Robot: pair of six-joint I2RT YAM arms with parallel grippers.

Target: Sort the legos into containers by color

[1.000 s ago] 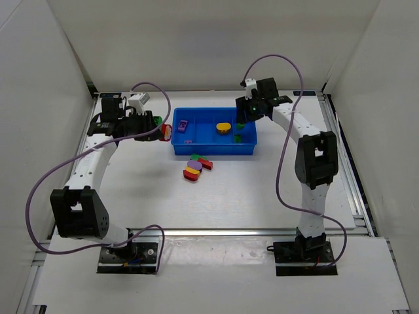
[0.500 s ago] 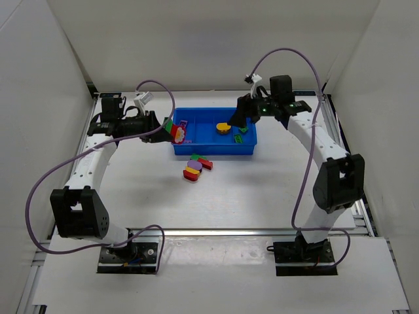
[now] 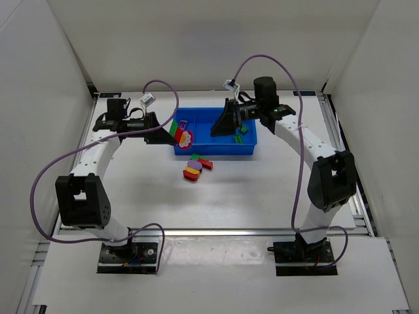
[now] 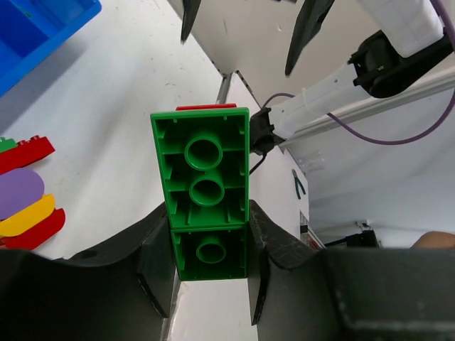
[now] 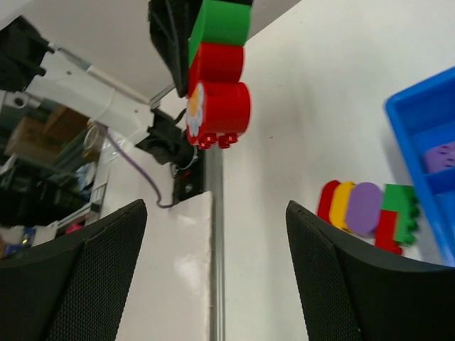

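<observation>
While the left gripper [image 4: 210,273] was clamped on a green brick [image 4: 205,170] joined to red pieces [image 5: 217,106], this stack hung in the air at the left end of the tray [image 3: 213,151]. One red piece bore a white-and-yellow print [image 5: 195,106], which was a flower. The right gripper [image 3: 218,125], its jaws apart and empty, hovered over the tray's middle. A purple piece [image 3: 182,123] lay in the leftmost compartment. Mixed pieces [image 3: 195,167] lay on the table [image 3: 262,190], just near of the tray.

Left arm was extended toward centre, left gripper [image 3: 167,131] clamped on a green lego [image 4: 206,177]. Right arm was stretched leftward, right gripper [image 3: 219,131] with jaws spread wide, facing the left gripper.
</observation>
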